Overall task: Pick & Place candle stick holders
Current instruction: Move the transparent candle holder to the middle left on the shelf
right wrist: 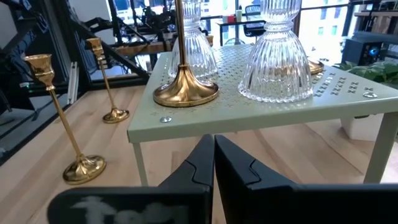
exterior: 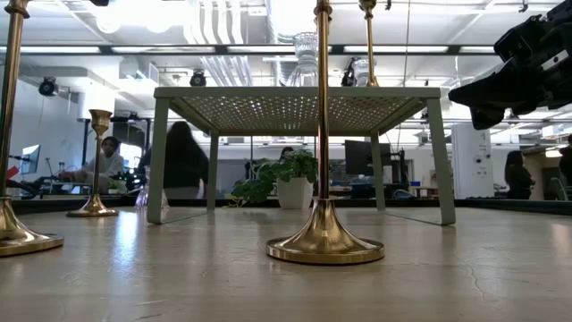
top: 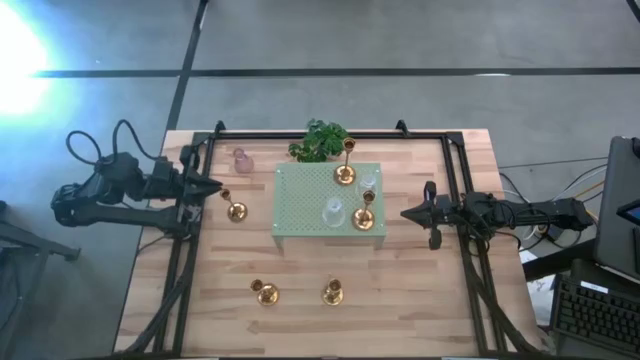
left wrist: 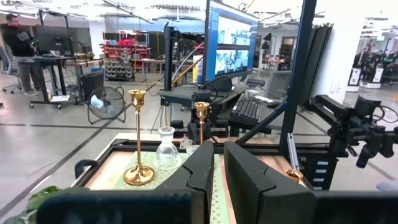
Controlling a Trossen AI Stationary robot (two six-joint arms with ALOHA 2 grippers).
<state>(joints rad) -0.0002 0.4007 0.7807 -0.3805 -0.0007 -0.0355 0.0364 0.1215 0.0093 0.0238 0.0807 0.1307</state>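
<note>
Two gold candle stick holders [top: 345, 172] [top: 363, 218] and two clear glass ones [top: 333, 212] [top: 368, 183] stand on the pale green stand [top: 300, 190]. Three more gold holders [top: 236, 211] [top: 265, 293] [top: 332, 292] and a pink glass one [top: 241, 161] stand on their bases on the table. My left gripper [top: 215, 187] hovers at the table's left, level, shut on nothing, with only a thin slit between its fingers [left wrist: 219, 165]. My right gripper [top: 405, 212] hangs just right of the stand, pointing at it, shut and touching nothing [right wrist: 213, 155].
A leafy plant [top: 320, 140] stands behind the stand at the far edge. Black frame rails [top: 190, 250] [top: 470, 270] run along both sides of the table. Bare wood lies near the front edge around the two gold holders. People and desks show in the room beyond.
</note>
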